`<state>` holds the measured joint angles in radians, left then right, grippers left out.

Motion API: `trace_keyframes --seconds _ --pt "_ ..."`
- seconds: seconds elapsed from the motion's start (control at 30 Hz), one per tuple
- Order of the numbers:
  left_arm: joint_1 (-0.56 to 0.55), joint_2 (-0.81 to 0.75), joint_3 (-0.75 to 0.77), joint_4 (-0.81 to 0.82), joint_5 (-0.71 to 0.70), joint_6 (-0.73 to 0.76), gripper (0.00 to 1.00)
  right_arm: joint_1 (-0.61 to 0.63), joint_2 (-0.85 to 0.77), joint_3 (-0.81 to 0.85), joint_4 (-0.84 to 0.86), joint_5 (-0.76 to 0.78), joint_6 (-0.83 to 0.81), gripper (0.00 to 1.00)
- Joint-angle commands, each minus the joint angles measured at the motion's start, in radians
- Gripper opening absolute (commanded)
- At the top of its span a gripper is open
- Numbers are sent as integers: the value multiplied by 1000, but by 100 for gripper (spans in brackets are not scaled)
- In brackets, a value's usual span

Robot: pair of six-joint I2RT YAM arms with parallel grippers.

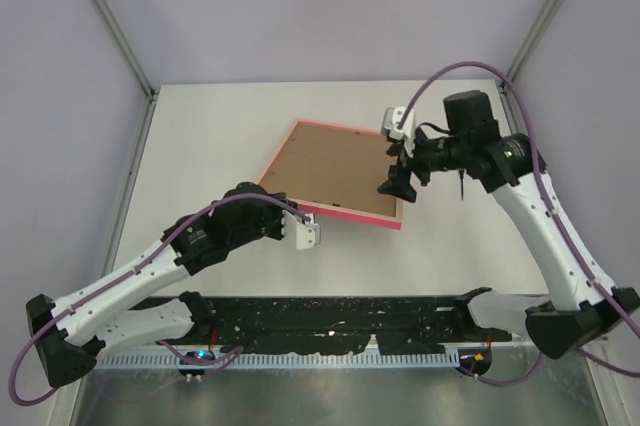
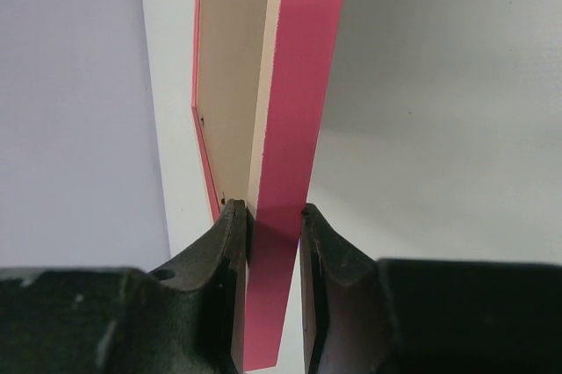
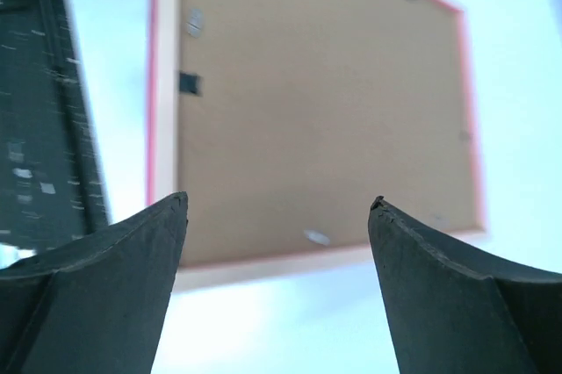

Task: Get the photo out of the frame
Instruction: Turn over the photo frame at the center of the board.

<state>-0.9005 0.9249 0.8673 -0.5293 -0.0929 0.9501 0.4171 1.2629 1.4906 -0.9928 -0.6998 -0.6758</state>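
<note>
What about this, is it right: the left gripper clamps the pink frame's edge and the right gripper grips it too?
No: the left gripper does clamp the frame, but the right gripper is open and holds nothing, as the right wrist view shows.

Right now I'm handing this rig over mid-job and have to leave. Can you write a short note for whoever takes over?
Left gripper: shut on the near-left edge of the thin bright-pink rectangular picture frame.
Right gripper: open, above the frame's right side, holding nothing.
Frame: back side up over the white table, with the plain brown backing board seated in it. The photo is not visible.
Done: frame gripped.
Left: get the backing board out, then take the photo out.
</note>
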Motion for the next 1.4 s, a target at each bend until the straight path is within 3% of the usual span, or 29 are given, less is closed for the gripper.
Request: trace_keyframes --seconds 0.0,0.27,0.43,0.57,0.67,0.83,0.87,1.0,1.13,1.37 --pt "0 -34 71 6 5 -51 4 -132 -213 -116 146 33 -264 89" --pt "3 -26 101 -5 9 -63 3 -460 -333 -377 137 -111 -609 91" --pt "9 -5 148 -38 15 -83 2 -723 -317 -545 115 -317 -962 92" --pt "15 11 176 -43 22 -91 2 -759 -257 -676 193 -421 -1059 91" --pt "20 31 200 -61 39 -106 2 -759 -257 -806 395 -565 -969 91" --pt "22 64 222 -67 51 -119 2 -747 -274 -1015 1138 -623 -480 92" --pt "23 72 231 -73 56 -120 2 -742 -258 -1047 1196 -622 -423 93" --pt "25 104 262 -89 64 -120 2 -684 -176 -1029 1270 -580 -403 92" --pt "25 120 288 -103 71 -126 2 -618 -90 -1047 1537 -506 -286 92" --pt "31 120 280 -107 74 -120 2 -525 36 -955 1545 -504 -281 92"
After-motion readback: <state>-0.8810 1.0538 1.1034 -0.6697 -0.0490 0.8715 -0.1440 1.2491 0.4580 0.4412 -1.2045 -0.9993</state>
